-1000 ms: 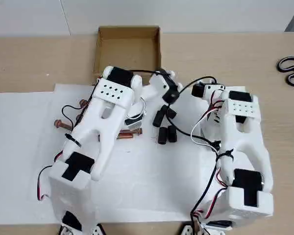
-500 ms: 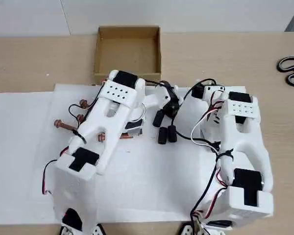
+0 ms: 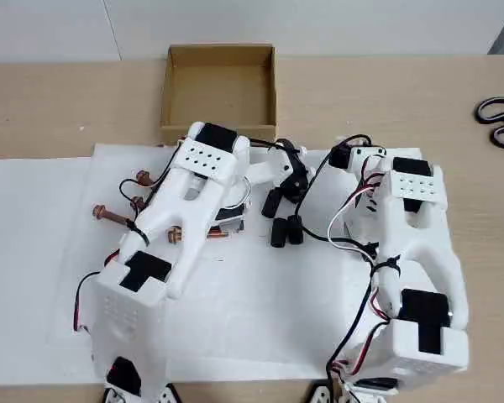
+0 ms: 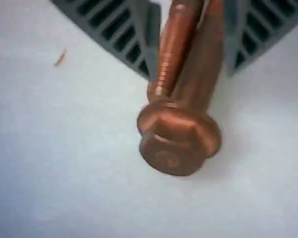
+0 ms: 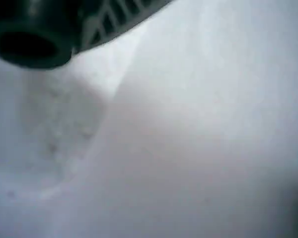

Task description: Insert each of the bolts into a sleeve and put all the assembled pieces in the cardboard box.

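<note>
In the left wrist view my left gripper [image 4: 191,44] is shut on a copper bolt [image 4: 181,134]. Its shaft runs between the grey fingers [image 4: 114,29] and its hex head points at the camera, just over the white paper. From above, that bolt [image 3: 197,235] lies under the left arm [image 3: 193,185]. My right gripper [image 5: 64,29] holds a black sleeve [image 5: 27,47] close above the paper, open end toward the camera. Three black sleeves [image 3: 284,228] lie between the arms. Loose bolts [image 3: 109,216] lie to the left. The cardboard box [image 3: 164,84] stands at the back.
White paper [image 3: 260,311] covers the work area on the wooden table. Scissors [image 3: 500,117] lie at the far right edge. Black cables [image 3: 319,227] run between the two arms near the sleeves. The right arm [image 3: 407,210] stands over the paper's right side.
The left arm has moved slightly to the right, and the bolt under it has shifted left on the paper. The right arm has stayed still.
</note>
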### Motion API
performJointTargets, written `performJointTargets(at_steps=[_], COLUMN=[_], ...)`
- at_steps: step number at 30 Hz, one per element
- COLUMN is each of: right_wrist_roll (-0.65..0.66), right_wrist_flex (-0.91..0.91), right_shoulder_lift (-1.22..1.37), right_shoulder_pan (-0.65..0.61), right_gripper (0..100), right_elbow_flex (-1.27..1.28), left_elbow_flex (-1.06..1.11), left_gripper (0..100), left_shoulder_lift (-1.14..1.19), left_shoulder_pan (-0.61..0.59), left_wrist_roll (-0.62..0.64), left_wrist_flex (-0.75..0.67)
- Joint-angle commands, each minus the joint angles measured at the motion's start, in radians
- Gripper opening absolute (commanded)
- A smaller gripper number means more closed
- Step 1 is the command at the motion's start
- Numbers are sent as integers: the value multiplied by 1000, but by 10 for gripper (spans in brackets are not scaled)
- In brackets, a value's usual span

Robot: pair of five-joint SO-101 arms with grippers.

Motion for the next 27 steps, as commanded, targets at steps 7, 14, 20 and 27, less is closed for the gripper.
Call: performJointTargets(at_steps=[7, 14, 20, 27], right_wrist_roll=[-26, -26, -26, -25], right_wrist_flex=[-7, -7, -7, -7], right_shoulder_lift=[-51, -51, -51, -51], right_shoulder_pan=[-2, -2, -4, -59], right_gripper=[8, 8, 8, 8], right_elbow_flex=[-6, -6, -6, -6], left_elbow_flex=[-2, -4, -5, -5], left_gripper=[88, 88, 86, 4], left_shoulder_lift=[54, 121, 121, 117], left_shoulder_pan=[0, 0, 0, -21], left_wrist_roll=[-34, -35, -35, -31], left_wrist_flex=[-64, -69, -71, -114])
